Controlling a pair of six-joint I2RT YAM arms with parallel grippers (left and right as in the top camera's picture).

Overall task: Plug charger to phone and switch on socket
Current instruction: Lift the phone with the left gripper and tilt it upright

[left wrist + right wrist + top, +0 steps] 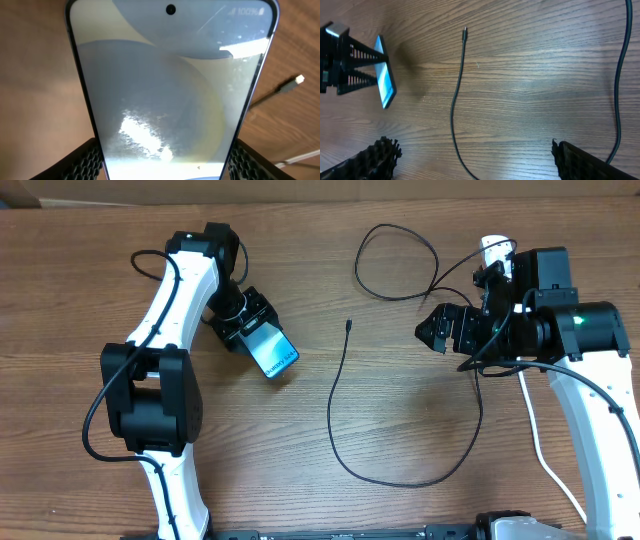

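The left tool point(255, 332) was clamped on the phone point(274, 352), just left of the worktop's middle. The right tool point(432, 330) hung with fingers apart, empty. The charger point(346, 332) lay mid-worktop, tip unplugged

I log the phone point(272, 350) held clear of the table point(400, 380) in the left gripper point(256, 335), clamped at one end, with its pale blue-white screen tilted upward. The charger point(331, 405) is not plugged in. Its small connector tip point(347, 326) lies bare on the wood near the phone but apart from it, and the thin black cable sweeps round in a wide curve to a loop by the socket point(492, 248). The socket shows only a white end, the rest hidden, with its thick white cord point(540, 445) trailing toward the near edge.
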